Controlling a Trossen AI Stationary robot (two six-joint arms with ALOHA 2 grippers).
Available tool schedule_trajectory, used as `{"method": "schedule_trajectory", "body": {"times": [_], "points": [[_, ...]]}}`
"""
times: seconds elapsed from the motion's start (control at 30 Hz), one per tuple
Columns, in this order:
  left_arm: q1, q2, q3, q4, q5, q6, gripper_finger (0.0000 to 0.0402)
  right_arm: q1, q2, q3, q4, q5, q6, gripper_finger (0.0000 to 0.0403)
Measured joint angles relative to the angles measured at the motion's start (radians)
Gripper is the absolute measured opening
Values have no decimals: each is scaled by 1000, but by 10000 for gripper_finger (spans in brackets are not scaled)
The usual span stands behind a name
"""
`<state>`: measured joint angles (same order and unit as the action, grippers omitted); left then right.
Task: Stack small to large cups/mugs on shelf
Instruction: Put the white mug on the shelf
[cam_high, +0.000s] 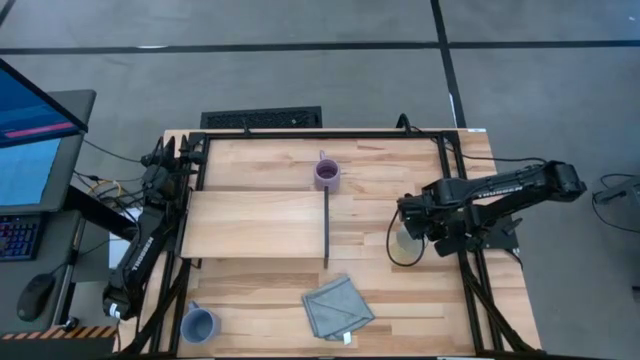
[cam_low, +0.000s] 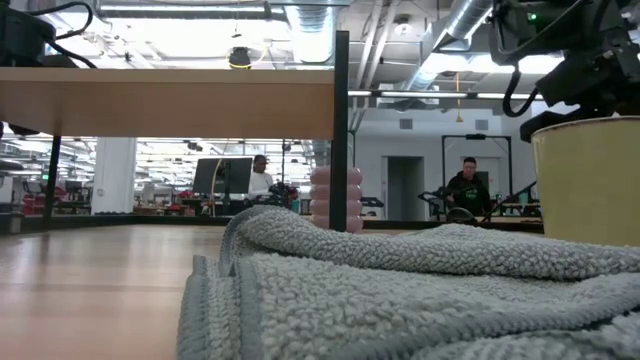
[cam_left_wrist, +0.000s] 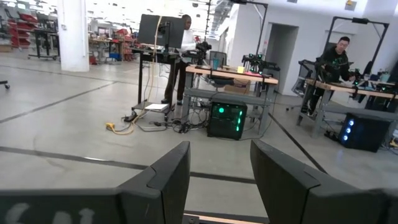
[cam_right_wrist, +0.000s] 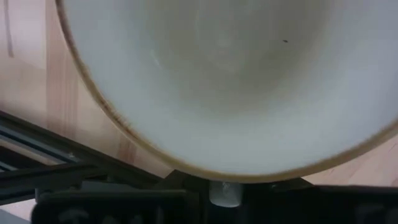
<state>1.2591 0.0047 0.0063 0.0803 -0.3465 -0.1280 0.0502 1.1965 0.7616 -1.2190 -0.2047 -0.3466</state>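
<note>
The white mug (cam_high: 408, 240) stands on the tabletop (cam_high: 260, 290) right of the shelf (cam_high: 255, 224); the right gripper (cam_high: 418, 226) pinches its rim; such a thin rim hold could let it tilt or slip when lifted; the left gripper (cam_left_wrist: 219, 180) waits half-open, far left.

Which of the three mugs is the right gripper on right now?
The white mug, right of the shelf; the right gripper is shut on it. The purple mug and blue-grey mug stand untouched.

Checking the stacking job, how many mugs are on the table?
3: purple mug at the shelf's far edge, blue-grey mug near-left corner, white mug under the right gripper.
</note>
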Motion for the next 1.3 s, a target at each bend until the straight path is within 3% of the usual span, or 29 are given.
{"method": "schedule_trajectory", "body": {"times": [1.3], "points": [[0,0,0,0,0,-10,159,0,0,1,32,52,32,72]]}}
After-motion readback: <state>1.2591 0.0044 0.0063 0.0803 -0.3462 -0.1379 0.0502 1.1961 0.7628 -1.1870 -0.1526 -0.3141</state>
